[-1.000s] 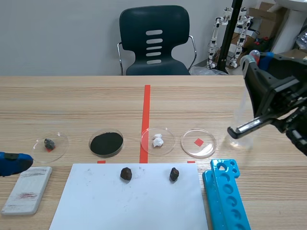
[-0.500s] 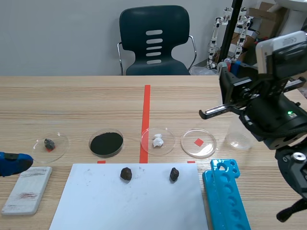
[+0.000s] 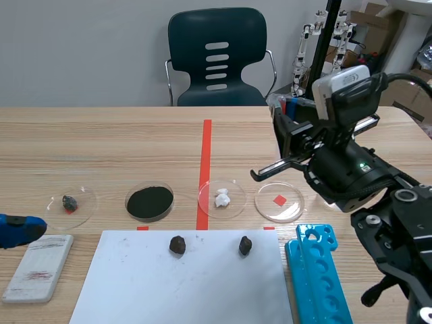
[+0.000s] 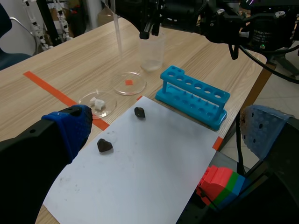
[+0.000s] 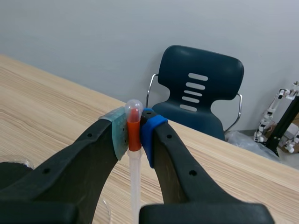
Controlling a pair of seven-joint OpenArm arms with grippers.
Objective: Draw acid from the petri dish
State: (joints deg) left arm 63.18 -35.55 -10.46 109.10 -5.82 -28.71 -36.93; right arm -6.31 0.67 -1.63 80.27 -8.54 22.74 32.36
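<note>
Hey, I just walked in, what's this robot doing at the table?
The right pincer is shut on a dropper, held upright above the table near the clear petri dish. The dropper's tip is not in the dish yet, so the drawing of acid looks not yet begun. The left pincer is open and holds nothing, well above the table by the white paper.

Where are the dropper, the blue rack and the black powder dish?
Dropper (image 5: 134,133), right wrist view, on its orange band.
Rack (image 4: 187,99), left wrist view, on its front wall.
Powder dish (image 3: 150,219), scene view, on its near rim.
</note>
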